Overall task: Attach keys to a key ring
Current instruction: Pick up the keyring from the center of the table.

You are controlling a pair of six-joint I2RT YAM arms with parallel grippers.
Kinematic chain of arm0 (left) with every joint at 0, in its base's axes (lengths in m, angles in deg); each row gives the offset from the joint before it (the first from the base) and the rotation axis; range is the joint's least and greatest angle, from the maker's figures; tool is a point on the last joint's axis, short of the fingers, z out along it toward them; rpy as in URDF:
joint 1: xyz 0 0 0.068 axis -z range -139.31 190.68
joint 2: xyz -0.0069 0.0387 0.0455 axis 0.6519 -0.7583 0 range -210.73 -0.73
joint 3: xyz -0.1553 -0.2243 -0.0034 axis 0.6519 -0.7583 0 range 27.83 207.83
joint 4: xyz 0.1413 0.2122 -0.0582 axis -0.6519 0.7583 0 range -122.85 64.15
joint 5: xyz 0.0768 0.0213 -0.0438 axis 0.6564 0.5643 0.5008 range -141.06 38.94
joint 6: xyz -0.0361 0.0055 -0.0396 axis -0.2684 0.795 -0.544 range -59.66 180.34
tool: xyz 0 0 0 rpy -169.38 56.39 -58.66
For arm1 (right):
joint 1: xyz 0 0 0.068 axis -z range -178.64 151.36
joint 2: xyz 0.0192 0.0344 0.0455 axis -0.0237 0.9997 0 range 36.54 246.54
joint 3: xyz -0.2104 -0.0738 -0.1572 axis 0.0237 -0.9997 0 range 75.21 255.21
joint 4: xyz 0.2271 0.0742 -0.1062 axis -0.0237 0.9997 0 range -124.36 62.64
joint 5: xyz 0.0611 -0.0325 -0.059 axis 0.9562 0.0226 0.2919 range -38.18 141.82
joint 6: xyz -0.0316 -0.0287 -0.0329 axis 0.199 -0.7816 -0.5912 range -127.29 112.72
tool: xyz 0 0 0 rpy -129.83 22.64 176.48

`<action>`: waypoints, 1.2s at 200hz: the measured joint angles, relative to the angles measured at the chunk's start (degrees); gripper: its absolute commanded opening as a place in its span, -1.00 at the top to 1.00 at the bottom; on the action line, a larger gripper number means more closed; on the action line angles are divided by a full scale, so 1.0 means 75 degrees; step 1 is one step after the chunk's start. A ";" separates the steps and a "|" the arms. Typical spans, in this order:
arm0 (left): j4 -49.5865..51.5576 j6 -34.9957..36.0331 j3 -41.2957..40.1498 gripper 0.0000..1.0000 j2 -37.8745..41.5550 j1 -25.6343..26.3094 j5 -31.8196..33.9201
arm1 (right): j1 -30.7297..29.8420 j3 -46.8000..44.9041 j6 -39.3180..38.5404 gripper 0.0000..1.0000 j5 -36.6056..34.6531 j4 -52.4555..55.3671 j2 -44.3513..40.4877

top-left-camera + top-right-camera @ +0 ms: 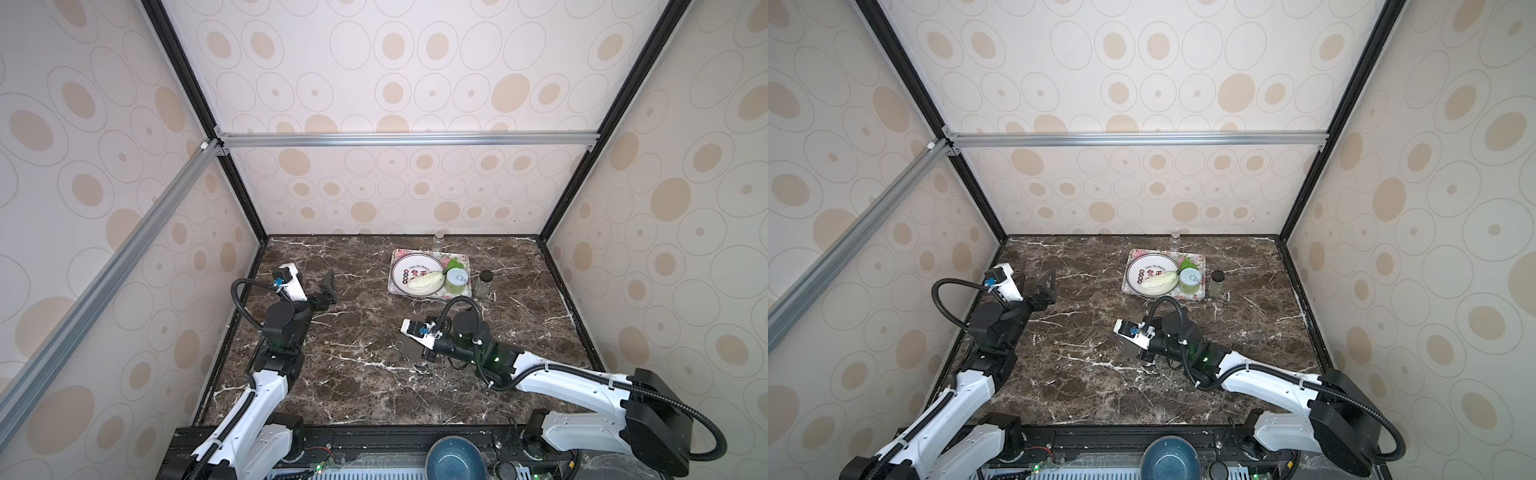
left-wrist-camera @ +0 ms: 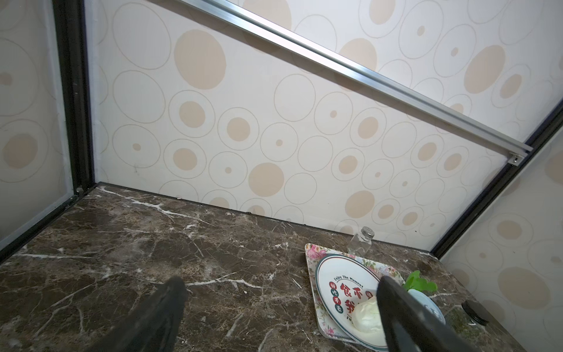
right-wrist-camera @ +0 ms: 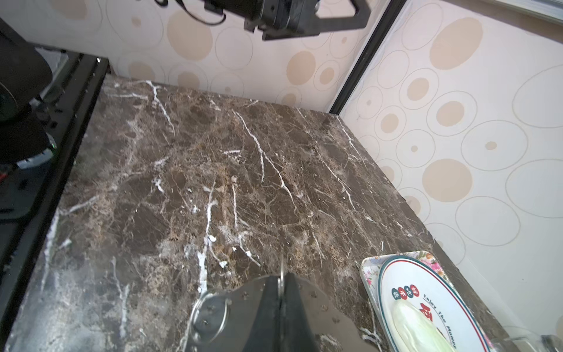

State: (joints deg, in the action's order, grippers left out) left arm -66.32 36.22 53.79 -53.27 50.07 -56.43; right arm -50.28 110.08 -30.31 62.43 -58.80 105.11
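I judge threading underway: right gripper (image 3: pixel 281 279) clamps wire loop (image 3: pixel 282 265) over key ring (image 3: pixel 237 301); left gripper (image 2: pixel 281 282) gapes. Next: align hole.

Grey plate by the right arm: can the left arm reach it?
Probably yes: bare table lies between the open left fingers and the grey plate, though the right fingers, shut on a thin ring, partly cover it.

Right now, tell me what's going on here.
The right gripper is shut well above the marble table. It pinches a thin metal ring edge-on above a flat grey plate with small holes. A wire loop lies on that plate. The left gripper hangs open and empty near the left wall. No keys show in any view.
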 measured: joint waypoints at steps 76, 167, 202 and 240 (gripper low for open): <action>-0.1244 0.0291 -0.0082 -0.85 -0.0181 0.0737 -0.1772 | -0.0003 -0.1361 0.1571 1.00 -0.0236 -0.1891 -0.1192; -0.3955 0.1378 -0.1049 -0.78 -0.0140 0.1839 -0.2468 | 0.0801 -0.1151 0.3077 1.00 -0.1443 -0.0743 -0.3042; -0.4823 0.1903 -0.1215 -0.59 -0.0513 0.1900 -0.2809 | 0.0889 -0.1620 0.2748 1.00 -0.1081 -0.1256 -0.3450; -0.4727 0.2550 -0.1125 -0.46 -0.0947 0.2020 -0.3541 | 0.0898 -0.2704 0.2690 1.00 -0.0423 -0.1556 -0.3555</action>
State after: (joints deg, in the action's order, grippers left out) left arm -101.77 55.34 45.35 -60.37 65.22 -82.98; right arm -43.55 89.80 -10.14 59.26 -70.47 78.45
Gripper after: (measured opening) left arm 0.746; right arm 0.044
